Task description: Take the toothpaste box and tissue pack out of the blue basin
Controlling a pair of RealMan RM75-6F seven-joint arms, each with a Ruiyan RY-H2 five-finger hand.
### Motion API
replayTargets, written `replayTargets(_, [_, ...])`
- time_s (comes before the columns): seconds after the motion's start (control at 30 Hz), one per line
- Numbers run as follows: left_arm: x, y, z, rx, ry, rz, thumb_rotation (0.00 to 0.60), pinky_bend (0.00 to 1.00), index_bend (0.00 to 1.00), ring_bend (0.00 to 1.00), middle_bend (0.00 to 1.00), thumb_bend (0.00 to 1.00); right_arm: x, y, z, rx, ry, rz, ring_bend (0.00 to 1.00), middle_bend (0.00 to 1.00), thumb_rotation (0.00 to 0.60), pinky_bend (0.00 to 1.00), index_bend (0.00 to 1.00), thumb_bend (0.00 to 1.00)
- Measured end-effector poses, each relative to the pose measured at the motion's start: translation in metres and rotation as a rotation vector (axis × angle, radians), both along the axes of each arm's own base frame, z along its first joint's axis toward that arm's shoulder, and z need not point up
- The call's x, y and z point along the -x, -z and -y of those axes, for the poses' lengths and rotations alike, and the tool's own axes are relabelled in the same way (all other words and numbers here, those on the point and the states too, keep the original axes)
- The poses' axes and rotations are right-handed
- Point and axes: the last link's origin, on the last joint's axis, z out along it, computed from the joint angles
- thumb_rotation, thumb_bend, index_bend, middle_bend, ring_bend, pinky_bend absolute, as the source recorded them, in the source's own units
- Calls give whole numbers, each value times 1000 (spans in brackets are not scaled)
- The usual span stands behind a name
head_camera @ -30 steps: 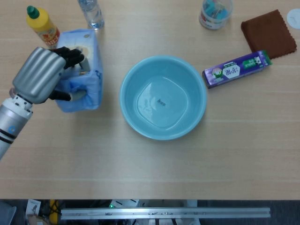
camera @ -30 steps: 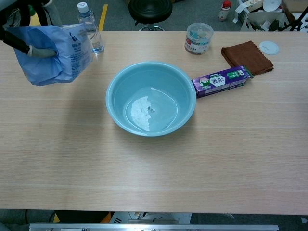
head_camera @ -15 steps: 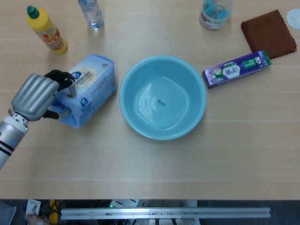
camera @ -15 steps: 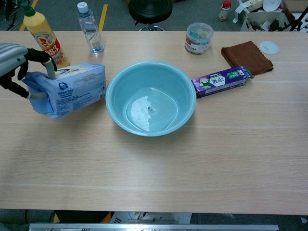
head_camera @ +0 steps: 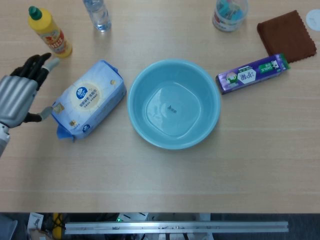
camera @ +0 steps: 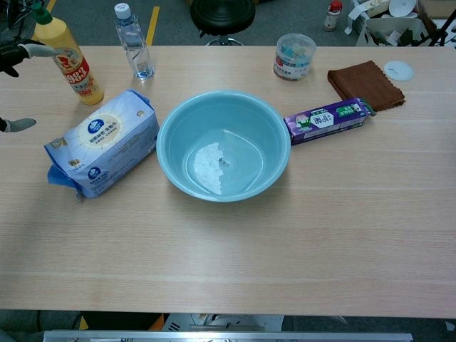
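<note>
The blue tissue pack (head_camera: 89,100) (camera: 103,142) lies flat on the table just left of the blue basin (head_camera: 174,104) (camera: 223,144), which holds nothing. The purple toothpaste box (head_camera: 252,73) (camera: 328,120) lies on the table right of the basin, touching its rim. My left hand (head_camera: 20,90) hovers open at the left edge, fingers spread, a little apart from the pack; in the chest view only its fingertips (camera: 20,50) show. My right hand is out of sight.
A yellow squeeze bottle (head_camera: 49,31) (camera: 65,57) and a clear water bottle (head_camera: 97,14) (camera: 132,41) stand at the back left. A plastic jar (head_camera: 229,14) (camera: 294,56) and a brown cloth (head_camera: 287,36) (camera: 364,84) sit at the back right.
My left hand lowered the tissue pack onto the table left of the basin, let it go, opened and drew back to the left. The pack now lies flat.
</note>
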Motion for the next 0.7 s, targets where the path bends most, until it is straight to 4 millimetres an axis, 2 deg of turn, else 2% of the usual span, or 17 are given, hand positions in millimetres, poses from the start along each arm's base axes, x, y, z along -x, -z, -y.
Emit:
replayTargets(0.3, [16,-27,27,-164,-66,32,600,229,0,0,0,252,19,1,-26,34,45,-21,217,304,600,451,20,38])
replayTargets(0.47, [27,-35,51,-237,-122,43,600,229,0,0,0,252,22,3,-36,43,39,-14,217,304,600,451,20,40])
replayTargets(0.7, [29,-44,70,-298,-139,45,600,229,0,0,0,253,23,1,-42,56,32,-5,217,307,600,451,23,40])
